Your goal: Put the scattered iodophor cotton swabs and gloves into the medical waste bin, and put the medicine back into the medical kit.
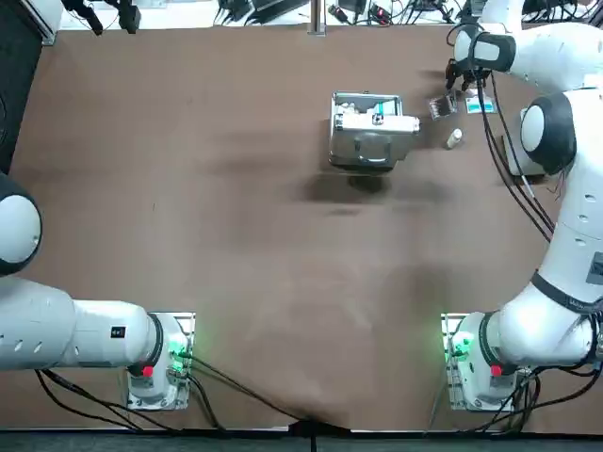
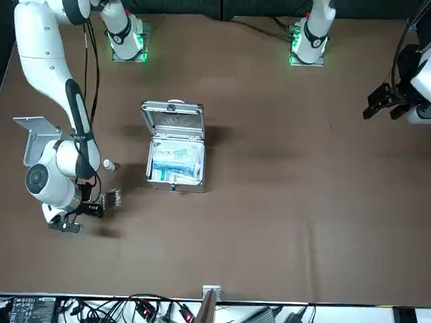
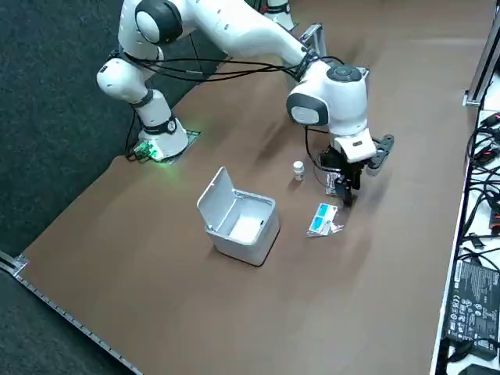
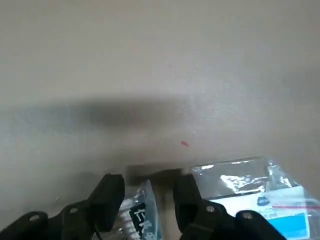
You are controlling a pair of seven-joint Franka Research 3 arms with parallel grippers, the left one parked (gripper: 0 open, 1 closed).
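While the claw (image 4: 149, 186) hangs beside the kit (image 3: 250, 246), fingers (image 4: 107, 194) apart around a swab packet (image 4: 141, 215), bottle (image 1: 454, 138) nearby.

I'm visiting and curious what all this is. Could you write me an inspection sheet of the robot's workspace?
Surface: brown table.
Job's things: medical kit open mid-table; white bottle, swab packet and blue-white packet lie outside it; grey bin-like object beside the right arm, partly hidden.
Clutter: nothing seen.
Grippers: right gripper down at the swab packet, open, fingers either side of it.
Cables: black cables along the right arm.
Surroundings: dark floor; electronics past the table edge.
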